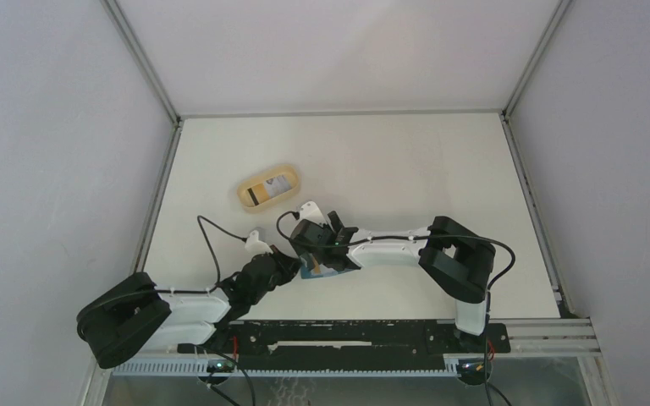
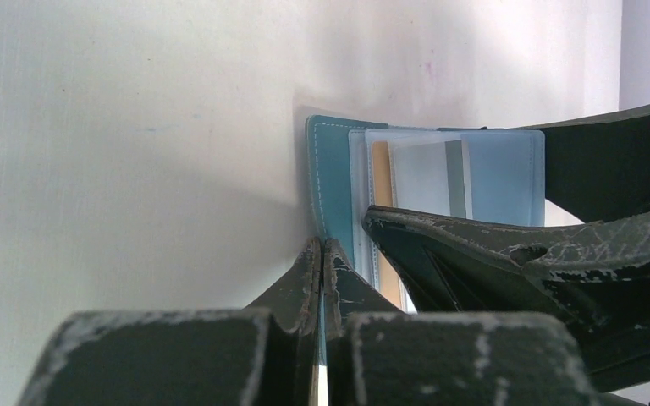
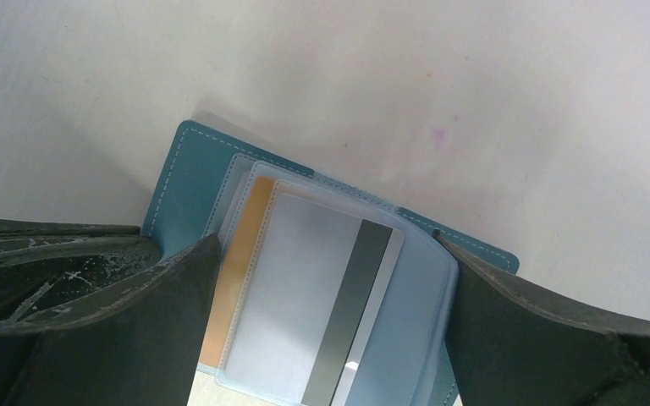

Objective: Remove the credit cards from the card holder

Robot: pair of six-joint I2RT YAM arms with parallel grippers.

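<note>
Three failure modes are being flagged at this stage. The card holder (image 3: pixel 188 173) is lying open on the table (image 1: pixel 389 169), near the front edge between the two arms. It is being pinned by one thin edge of its teal cover only, with the left gripper (image 2: pixel 322 254) clamped fully closed on that edge. If a card is being pulled against tight sleeve friction, the cover is likely to be dragged out of that narrow pinch, or the whole holder lifted along with the card.

The right gripper (image 3: pixel 326 245) is being held wide, its jaws straddling the clear sleeve (image 3: pixel 423 313) with nothing gripped between them. If the jaws are being closed from this position, sleeve and card are likely to be clamped together, and the card is then not being freed. Two overlapping cards being taken at once is a further risk.

Container contents are being listed as follows:

- **Card holder:** at least two credit cards (image 3: pixel 305 279) are sitting in its sleeves — a whitish card with a dark stripe uppermost, and an orange card (image 3: pixel 239 271) partly hidden beneath it. Whether more are lying below cannot be told.
- **Tan dish (image 1: pixel 244 196):** it is standing well apart, toward the back of the table, left of centre, and is holding one striped card (image 1: pixel 271 188).
</note>
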